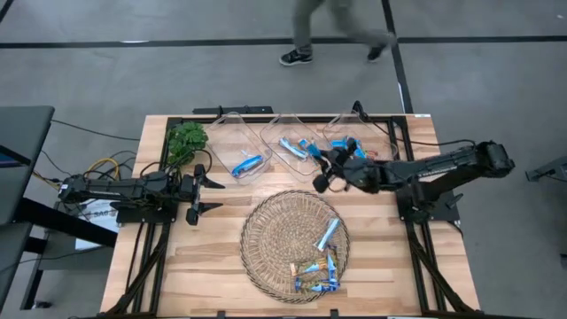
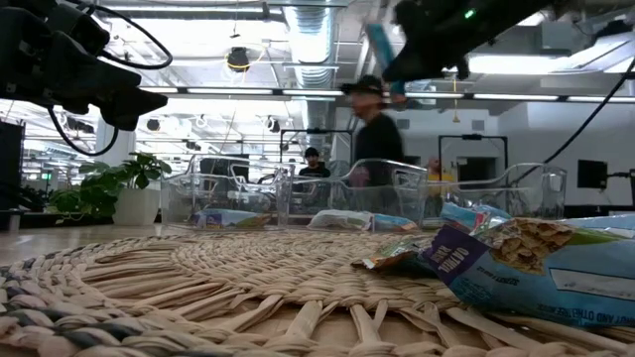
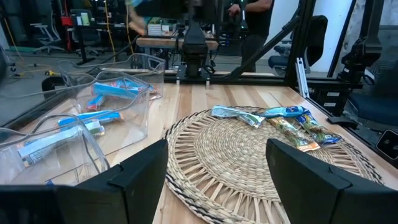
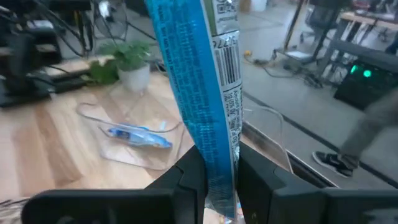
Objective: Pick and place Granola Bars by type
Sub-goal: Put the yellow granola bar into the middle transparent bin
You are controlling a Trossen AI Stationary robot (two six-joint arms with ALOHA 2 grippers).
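High view, right gripper (image 1: 322, 170): it hangs over the far side of the table, just past the wicker tray's (image 1: 266, 232) far rim and beside the middle bin (image 1: 285, 133).
Right gripper state: the two fingers (image 4: 186, 177) are pressed on a blue bar (image 4: 199, 93), which stands up on end between them.
Writing on held bar: a barcode and small white print show on the wrapper; the words are too small to read.
Left gripper (image 1: 200, 195): it hangs over the table, left of the tray, with fingers (image 3: 140, 177) spread wide and nothing between them.
Bars in tray (image 1: 317, 273): a small heap lies on the tray's near right part, well away from the right gripper; one light blue bar (image 1: 328, 233) lies apart from it, nearer to that gripper.
Writing on tray bars: in the low view one wrapper (image 2: 536, 263) shows "OATS"; the rest is not readable.
Left bin (image 1: 232, 133): holds one blue bar (image 1: 247, 165).
Middle bin: holds light blue-white bars (image 1: 292, 147).
Right bin (image 1: 347, 124): holds blue bars (image 1: 341, 143), just behind the right gripper.
Plant (image 1: 186, 142): it stands at the far left corner of the table, beyond the left gripper.
Person (image 1: 332, 31): walks on the floor beyond the table.
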